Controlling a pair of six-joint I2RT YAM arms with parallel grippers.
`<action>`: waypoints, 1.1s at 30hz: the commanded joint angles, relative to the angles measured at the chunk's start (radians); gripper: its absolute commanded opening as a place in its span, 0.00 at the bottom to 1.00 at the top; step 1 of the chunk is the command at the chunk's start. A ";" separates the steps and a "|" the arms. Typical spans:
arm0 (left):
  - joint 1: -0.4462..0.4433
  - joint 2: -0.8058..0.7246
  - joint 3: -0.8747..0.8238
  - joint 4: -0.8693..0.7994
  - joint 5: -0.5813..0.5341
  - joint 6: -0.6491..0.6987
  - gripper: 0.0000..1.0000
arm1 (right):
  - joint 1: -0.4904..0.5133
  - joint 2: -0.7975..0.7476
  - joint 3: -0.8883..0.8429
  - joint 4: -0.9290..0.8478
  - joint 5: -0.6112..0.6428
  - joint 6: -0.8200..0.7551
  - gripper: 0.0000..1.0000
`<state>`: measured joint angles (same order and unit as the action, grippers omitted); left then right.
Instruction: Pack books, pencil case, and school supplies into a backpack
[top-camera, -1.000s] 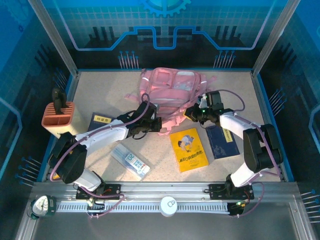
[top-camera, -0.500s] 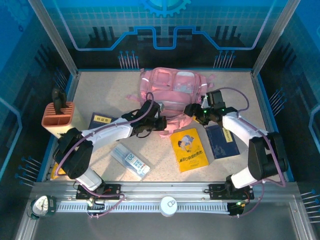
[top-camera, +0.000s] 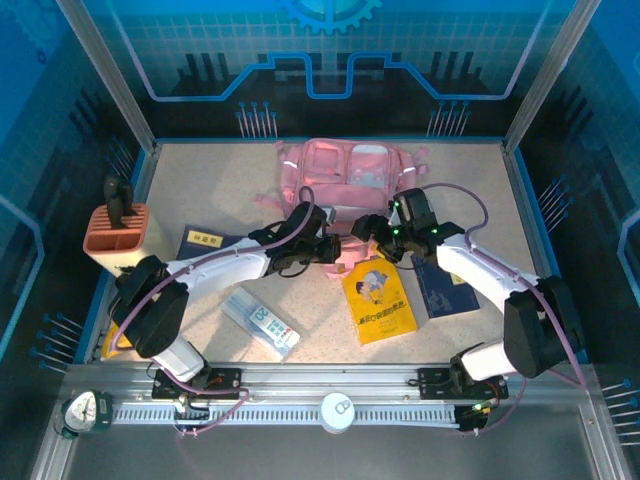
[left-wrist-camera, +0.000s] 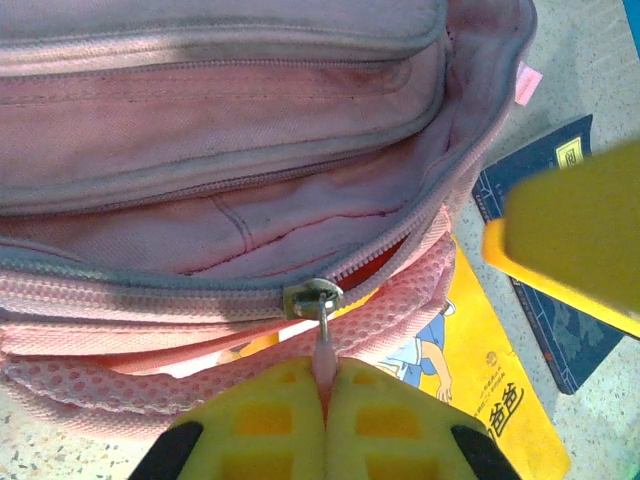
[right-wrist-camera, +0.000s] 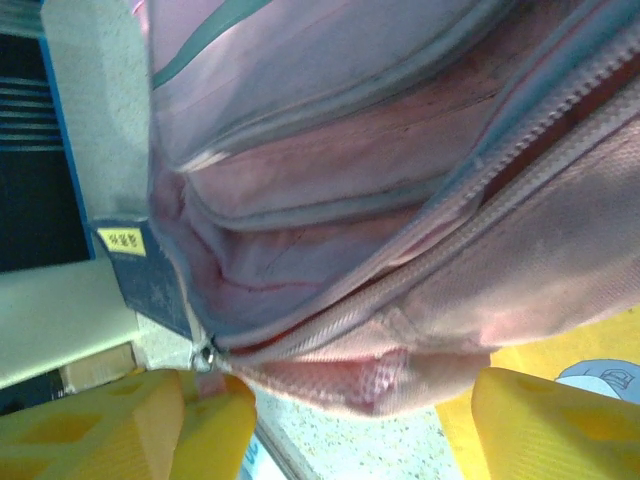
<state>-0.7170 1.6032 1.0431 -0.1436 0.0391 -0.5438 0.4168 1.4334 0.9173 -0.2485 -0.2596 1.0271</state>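
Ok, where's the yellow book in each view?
Top external: yellow book right of centre, just below the backpack.
Left wrist: book lower right, under the backpack's mesh edge.
Right wrist: book in the bottom right corner.
Shared landmark: the backpack's near edge.

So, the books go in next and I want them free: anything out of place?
Yes: the mesh edge of the backpack lies over the far end of the yellow book, pinning one that needs packing.

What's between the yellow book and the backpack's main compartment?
The zip slider sits only midway along the backpack mouth, left gripper shut on the pull. The backpack's mesh edge also overlaps the yellow book.
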 joint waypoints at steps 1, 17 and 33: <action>-0.020 -0.006 0.050 0.048 0.020 0.014 0.00 | 0.009 0.048 0.019 0.038 0.068 0.086 0.75; -0.032 0.004 0.156 -0.179 -0.093 0.135 0.00 | -0.063 0.265 0.204 -0.034 0.133 -0.175 0.08; 0.124 0.011 0.077 -0.193 -0.085 0.086 0.00 | -0.206 0.275 0.347 -0.165 0.120 -0.375 0.07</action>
<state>-0.5964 1.6142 1.1145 -0.3084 -0.0704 -0.4450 0.2131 1.7042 1.2083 -0.4191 -0.1730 0.7067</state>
